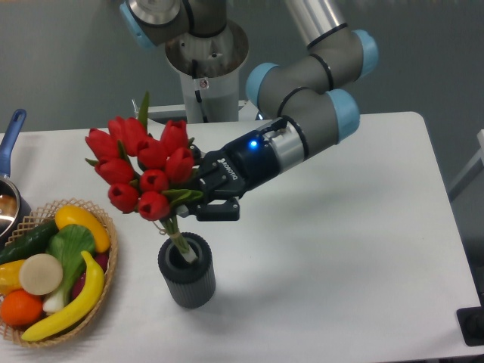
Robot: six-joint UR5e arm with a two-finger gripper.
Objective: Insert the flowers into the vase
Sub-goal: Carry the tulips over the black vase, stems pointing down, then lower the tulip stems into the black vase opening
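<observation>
Flowers (145, 168) clamped in jaws (198, 198), tilted — stem tip just above vase (187, 270) mouth, vase directly below; push down along stem.

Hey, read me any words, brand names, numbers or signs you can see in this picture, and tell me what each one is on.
White lettering on the black body of the gripper: there is a brand-style word, "ROBOTIQ".
Small label with a red mark on the robot base column: too small to read.
Nothing readable on the flowers, the vase or the wicker basket.
</observation>
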